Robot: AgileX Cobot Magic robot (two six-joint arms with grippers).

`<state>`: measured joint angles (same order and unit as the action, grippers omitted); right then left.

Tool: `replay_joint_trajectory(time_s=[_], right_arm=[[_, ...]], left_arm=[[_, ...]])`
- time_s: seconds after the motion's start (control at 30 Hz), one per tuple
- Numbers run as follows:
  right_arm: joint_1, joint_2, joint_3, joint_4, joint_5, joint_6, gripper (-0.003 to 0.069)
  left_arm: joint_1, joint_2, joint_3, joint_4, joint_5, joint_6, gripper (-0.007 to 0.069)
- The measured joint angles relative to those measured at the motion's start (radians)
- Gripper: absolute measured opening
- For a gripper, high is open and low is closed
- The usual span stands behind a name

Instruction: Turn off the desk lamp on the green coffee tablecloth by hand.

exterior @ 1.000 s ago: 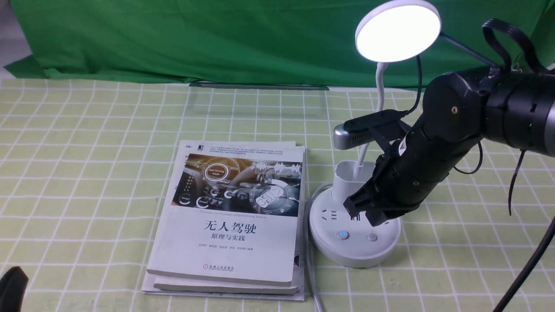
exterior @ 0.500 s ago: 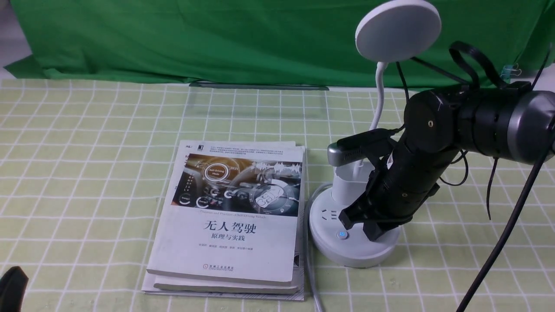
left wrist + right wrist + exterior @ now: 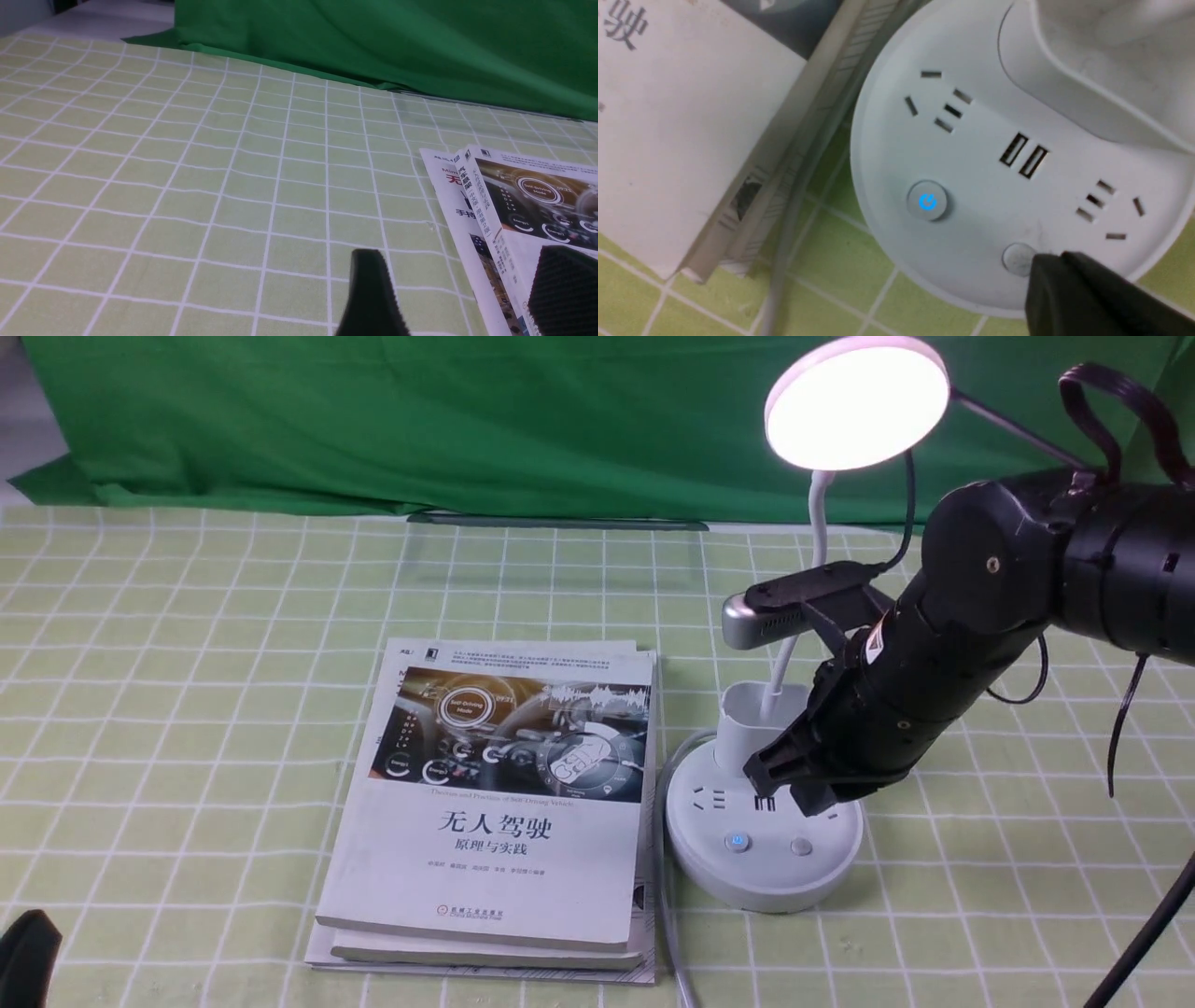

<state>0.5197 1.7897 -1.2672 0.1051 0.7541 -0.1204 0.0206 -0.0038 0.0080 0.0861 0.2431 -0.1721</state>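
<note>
Clock bearings are read on the front view, with 12 o'clock away from the robot. The desk lamp [image 3: 761,859] stands on the green coffee tablecloth [image 3: 187,663] at about 4 o'clock on the desk, with a stack of books [image 3: 495,821] just beside its base at 9 o'clock and its cable [image 3: 674,933] running off toward 6 o'clock. The disc head [image 3: 857,403] is lit, so I judge the switch-off step to be in hand and not yet achieved. The right pincer [image 3: 784,784] hangs over the base with its fingers drawn together and nothing between them. In the right wrist view its tip lies at the rim of the plain grey button [image 3: 1017,257], apart from the blue-lit button [image 3: 927,201]. On the base top the plain button sits at 5 o'clock and the blue-lit one at 7 o'clock. I cannot tell whether the tip touches the base. My judgement of the next move: centre the tip over the plain button, press straight down briefly, lift clear, then check that the head goes dark. Which button governs the light is an assumption. The cup holder [image 3: 747,728] at 12 o'clock on the base shows nothing inside where I can see into it. The left pincer [image 3: 460,261] hangs at 8 o'clock above the desk, fingers spread and holding nothing.
</note>
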Motion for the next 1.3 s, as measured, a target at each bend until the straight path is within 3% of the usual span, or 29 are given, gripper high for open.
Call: replay_joint_trajectory(time_s=[0.53, 1.0, 1.3], right_arm=[[0.007, 0.076, 0.003, -0.012, 0.006, 0.005, 0.0046], [0.007, -0.511, 0.424, -0.015, -0.022, 0.064, 0.0047], [0.007, -0.696, 0.448, -0.02, -0.1, 0.065, 0.0055]], left_arm=[[0.0, 0.0, 0.0, 0.0, 0.0, 0.0, 0.041], [0.0, 0.0, 0.0, 0.0, 0.0, 0.0, 0.041], [0.0, 0.0, 0.0, 0.0, 0.0, 0.0, 0.041]])
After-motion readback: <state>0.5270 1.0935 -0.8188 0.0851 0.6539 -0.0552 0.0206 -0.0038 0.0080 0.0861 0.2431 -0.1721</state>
